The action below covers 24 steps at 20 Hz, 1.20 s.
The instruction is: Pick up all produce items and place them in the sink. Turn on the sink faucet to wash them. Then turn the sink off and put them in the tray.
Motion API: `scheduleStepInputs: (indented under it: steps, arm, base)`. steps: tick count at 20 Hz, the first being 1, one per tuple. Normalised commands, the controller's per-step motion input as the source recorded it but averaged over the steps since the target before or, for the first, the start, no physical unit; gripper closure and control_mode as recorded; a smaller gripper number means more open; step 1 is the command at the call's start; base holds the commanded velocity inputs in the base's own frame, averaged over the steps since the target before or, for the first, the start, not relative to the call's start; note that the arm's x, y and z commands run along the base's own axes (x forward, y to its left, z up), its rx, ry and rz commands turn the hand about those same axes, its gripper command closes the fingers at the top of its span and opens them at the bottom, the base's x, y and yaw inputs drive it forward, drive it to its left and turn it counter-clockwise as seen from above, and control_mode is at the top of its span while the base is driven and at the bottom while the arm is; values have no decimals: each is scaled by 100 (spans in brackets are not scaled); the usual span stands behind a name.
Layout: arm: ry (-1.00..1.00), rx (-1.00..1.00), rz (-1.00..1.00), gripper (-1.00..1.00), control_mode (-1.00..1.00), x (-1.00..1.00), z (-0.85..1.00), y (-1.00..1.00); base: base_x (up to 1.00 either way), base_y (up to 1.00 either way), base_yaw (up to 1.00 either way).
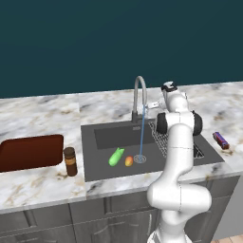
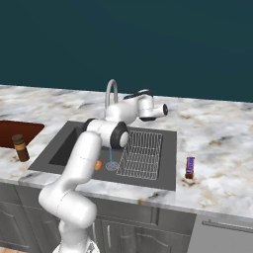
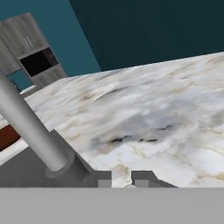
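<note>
Left base view: green cucumber (image 1: 116, 156) and orange fruit (image 1: 129, 161) lie side by side on the sink (image 1: 90, 156) floor, just beside the round drain (image 1: 140, 158). A thin blue water stream (image 1: 143, 135) falls from the faucet (image 1: 138, 92) spout onto the drain, so water is on; produce sits next to the stream rather than under it. Washing step is in hand, I judge; shutting off and moving to tray are not yet done.

Claw (image 1: 153, 105) sits at the faucet's base, right behind the sink, on the handle side, fingers apart, nothing held. Likely placed there to work the handle. Hand view shows the faucet stem close by, fingertips (image 3: 104, 178) low against the desk.

Wire rack (image 2: 142, 153) fills the sink's right side; produce is on the open left part, free to reach from above. Tray (image 1: 29, 152) sits on the desk (image 1: 42, 114) left of the sink, brown jar (image 1: 70, 161) between them near the sink edge, a knock risk on transfer. Purple bar (image 1: 220, 140) is well right, out of the way.
</note>
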Motion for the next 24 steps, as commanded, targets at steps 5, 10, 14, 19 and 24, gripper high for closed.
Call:
scheduleStepInputs:
  steps: [5,10,14,19,24]
  arm:
    - [0,2,13,100,-100,23,0,55]
    - [0,2,13,100,-100,28,0,59]
    - [0,0,13,100,-100,20,-4,63]
    - [0,0,7,-100,-100,5,-4,37]
    - [-1,0,3,-100,-100,3,0,-3]
  base:
    - [0,0,0]
    - [0,0,0]
    - [0,0,0]
    - [0,0,0]
    - [0,0,0]
